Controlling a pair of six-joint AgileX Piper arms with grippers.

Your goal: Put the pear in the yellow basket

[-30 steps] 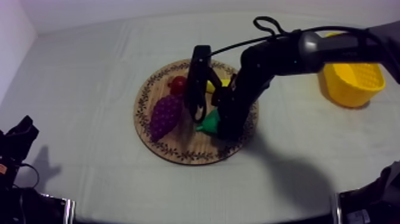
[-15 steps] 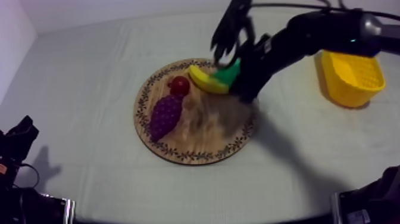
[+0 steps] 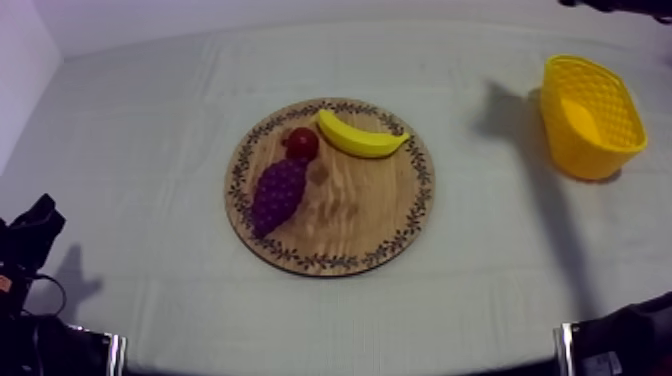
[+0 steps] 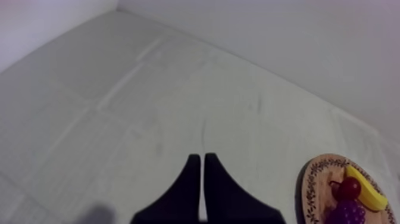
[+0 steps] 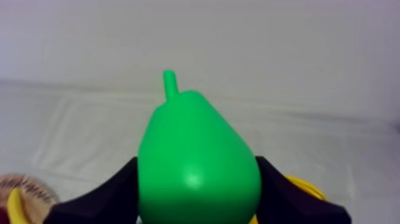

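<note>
My right fingers [image 5: 128, 179] clamped on green toy pear [image 5: 196, 155], stem up, held above desk [image 3: 150, 120]. Round wooden board with patterned rim [image 3: 345, 225] mid-desk. Yellow toy banana [image 3: 360, 138] at its 1 o'clock, small red fruit [image 3: 301, 143] at 11, purple bunch of grapes [image 3: 277, 195] at 9. Yellow basket [image 3: 592, 150] at board's 3 o'clock, well apart. My left fingers [image 4: 195, 179] together, narrow wedge, at board's 8 o'clock.

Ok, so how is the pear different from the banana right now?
The pear is green and plump; the banana is yellow, long and curved. The pear is held stem-up in the right gripper, while the banana lies flat on the wooden board. Both are toy fruit.
</note>
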